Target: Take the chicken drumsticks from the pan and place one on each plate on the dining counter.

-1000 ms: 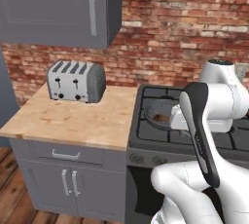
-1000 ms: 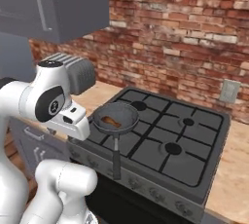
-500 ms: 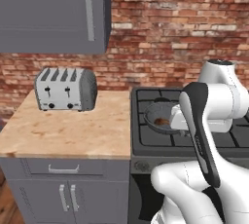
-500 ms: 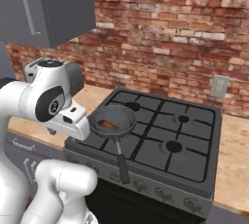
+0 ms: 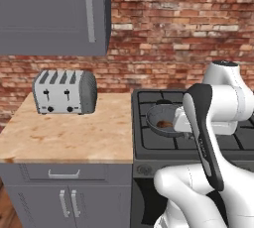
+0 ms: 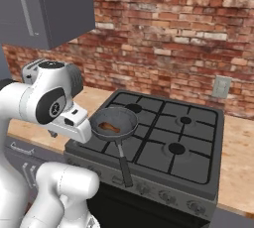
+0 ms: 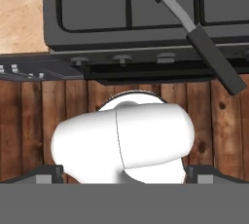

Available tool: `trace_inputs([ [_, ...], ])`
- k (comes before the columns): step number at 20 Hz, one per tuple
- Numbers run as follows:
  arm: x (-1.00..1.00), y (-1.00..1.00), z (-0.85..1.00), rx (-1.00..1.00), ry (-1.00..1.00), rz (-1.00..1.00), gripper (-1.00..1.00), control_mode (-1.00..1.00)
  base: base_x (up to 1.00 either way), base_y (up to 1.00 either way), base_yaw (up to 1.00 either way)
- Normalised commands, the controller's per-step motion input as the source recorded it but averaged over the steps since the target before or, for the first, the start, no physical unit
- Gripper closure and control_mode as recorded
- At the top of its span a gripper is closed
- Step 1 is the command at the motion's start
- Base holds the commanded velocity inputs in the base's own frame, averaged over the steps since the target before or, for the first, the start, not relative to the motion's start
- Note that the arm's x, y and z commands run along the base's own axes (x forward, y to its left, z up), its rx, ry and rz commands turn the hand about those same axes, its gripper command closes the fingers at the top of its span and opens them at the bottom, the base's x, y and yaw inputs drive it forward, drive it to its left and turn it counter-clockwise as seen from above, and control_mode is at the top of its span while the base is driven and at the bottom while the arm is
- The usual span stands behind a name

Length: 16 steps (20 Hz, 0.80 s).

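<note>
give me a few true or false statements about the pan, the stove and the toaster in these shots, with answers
1. The pan sits on the front left burner of the stove. True.
2. The pan is empty. False: reddish-brown chicken drumsticks lie in it, though how many cannot be told.
3. The toaster stands on the wooden worktop left of the stove. True.
4. The pan's handle points toward the brick wall. False: it reaches out over the stove's front edge, above the knobs.
5. The tool holds a drumstick. False: the hand view shows its finger tips low, spread to either side, nothing between them.
</note>
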Motion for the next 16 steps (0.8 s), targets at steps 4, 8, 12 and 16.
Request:
trace_inputs([
  [4,0.0,0.0,0.0,0.0,0.0,0.0,-1.0,1.0,0.0,0.0,0.0],
  [8,0.0,0.0,0.0,0.0,0.0,0.0,-1.0,1.0,0.0,0.0,0.0],
  [12,0.0,0.0,0.0,0.0,0.0,0.0,-1.0,1.0,0.06,0.0,0.0],
  [16,0.21,-0.2,0.0,0.0,0.0,0.05,-1.0,-1.0,0.03,-0.02,0.0],
])
